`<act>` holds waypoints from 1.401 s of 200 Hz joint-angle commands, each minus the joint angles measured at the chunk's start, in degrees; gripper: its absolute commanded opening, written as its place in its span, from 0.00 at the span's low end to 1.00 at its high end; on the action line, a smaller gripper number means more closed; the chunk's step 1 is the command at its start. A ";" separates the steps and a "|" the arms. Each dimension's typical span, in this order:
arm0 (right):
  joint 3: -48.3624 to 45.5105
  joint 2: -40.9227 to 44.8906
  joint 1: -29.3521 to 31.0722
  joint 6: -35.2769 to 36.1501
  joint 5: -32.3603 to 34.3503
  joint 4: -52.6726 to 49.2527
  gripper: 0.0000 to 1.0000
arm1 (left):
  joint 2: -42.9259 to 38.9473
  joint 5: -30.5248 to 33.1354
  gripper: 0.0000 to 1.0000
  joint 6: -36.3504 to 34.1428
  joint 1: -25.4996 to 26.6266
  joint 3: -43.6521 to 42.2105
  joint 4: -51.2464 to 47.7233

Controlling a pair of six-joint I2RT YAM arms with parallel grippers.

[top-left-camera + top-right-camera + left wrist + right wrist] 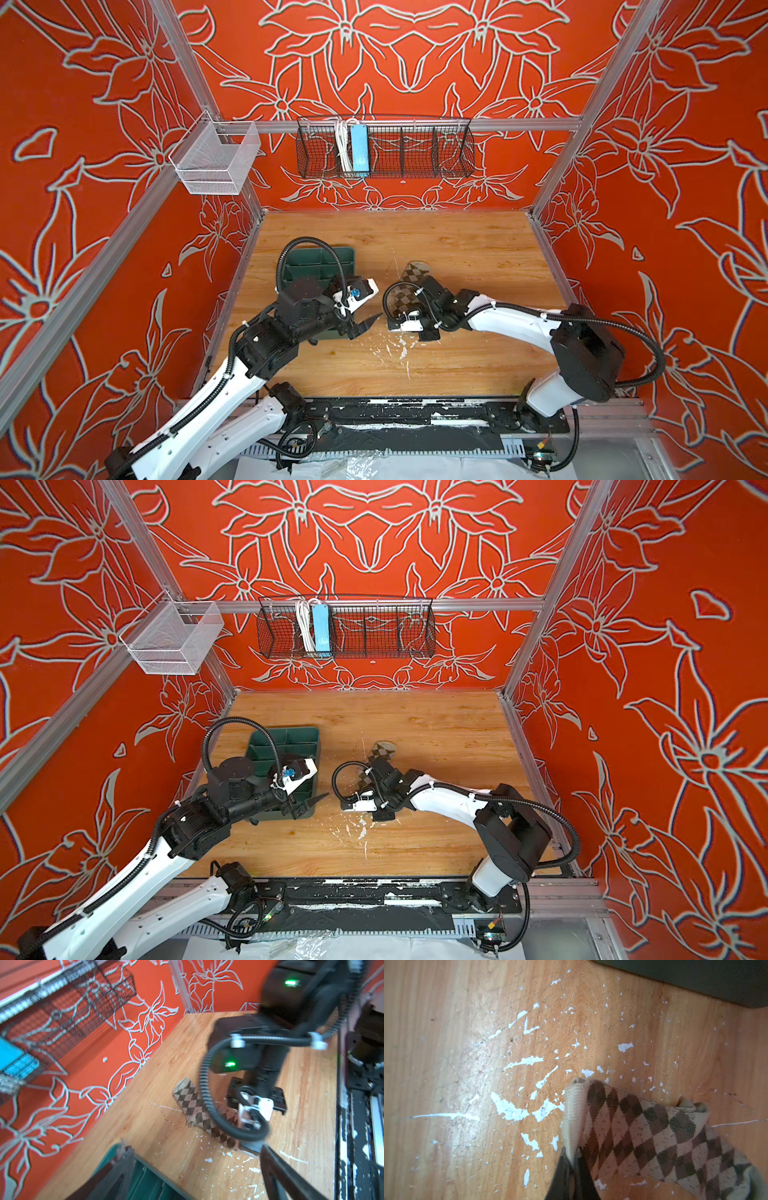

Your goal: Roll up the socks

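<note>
Step in hand: start of the roll on the argyle sock; judged early, nothing is wound yet.
Right gripper: lower middle of the right wrist view, jaws together, clamped on the sock's plain beige cuff band, which is lifted off the table.
Left gripper: centre-left in a top view, jaws apart, holding nothing, at the near edge of the green tray, pointing toward the sock.
Sock position: centre of both top views, lying flat on the wood, far end peeking out beyond the right arm; cuff end near the chipped white patches.
Second sock: the purple one cannot be found in any view; possibly hidden by the left arm over the tray, cannot tell.
Doing it well: the pinch sits at one corner of the cuff, so the fold would likely skew; carry the cuff low over the leg, keep the edge square, turn tight.
Left arm's use: it is still too high and tilted to pin the leg or the far end so the cloth does not drag.
Risk: the thin knit may slip from a corner pinch, or the whole sock may slide on the smooth wood.
Writing, brands: none readable; the blue box in the wire basket on the back wall shows no legible text.
</note>
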State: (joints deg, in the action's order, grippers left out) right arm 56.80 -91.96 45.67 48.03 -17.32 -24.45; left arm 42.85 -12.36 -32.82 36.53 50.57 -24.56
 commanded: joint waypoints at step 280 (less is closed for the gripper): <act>12.02 -10.08 -8.32 -5.30 -19.84 -20.88 0.00 | 51.37 51.02 0.19 -5.77 30.09 -18.31 48.13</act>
State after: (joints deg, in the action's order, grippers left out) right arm 69.04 -103.68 37.58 42.94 -34.65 -44.31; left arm 93.34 36.29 -39.05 66.70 31.53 19.99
